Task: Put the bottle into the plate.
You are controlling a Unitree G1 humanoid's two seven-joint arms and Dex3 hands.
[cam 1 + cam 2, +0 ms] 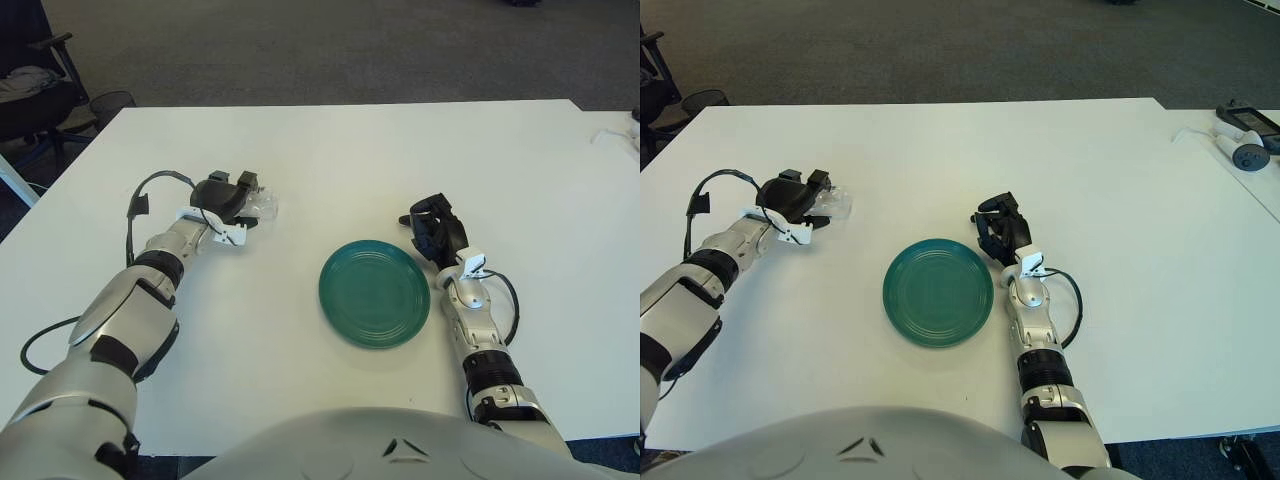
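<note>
I am reaching with my left hand (226, 201) out over the left half of the white table (350, 150), and its dark fingers are curling around the clear bottle (262, 208). The bottle is lying on its side at the far edge of my palm, poking out toward three o'clock from my fingers, its long axis running roughly nine to three. I judge that I am gripping it, though the clear plastic is making it hard to see how firmly. The green plate (374, 292) is sitting at about four to five o'clock from that hand, well apart from it, nearer my body and right of centre. So the carry I am facing is a sweep rightward and back toward me. My left forearm is stretching forward and slightly rightward, the wrist roughly level with the table. My right hand (436, 232) is showing just beside the plate's upper right rim, at about one o'clock from the plate, fingers curled and holding nothing.
</note>
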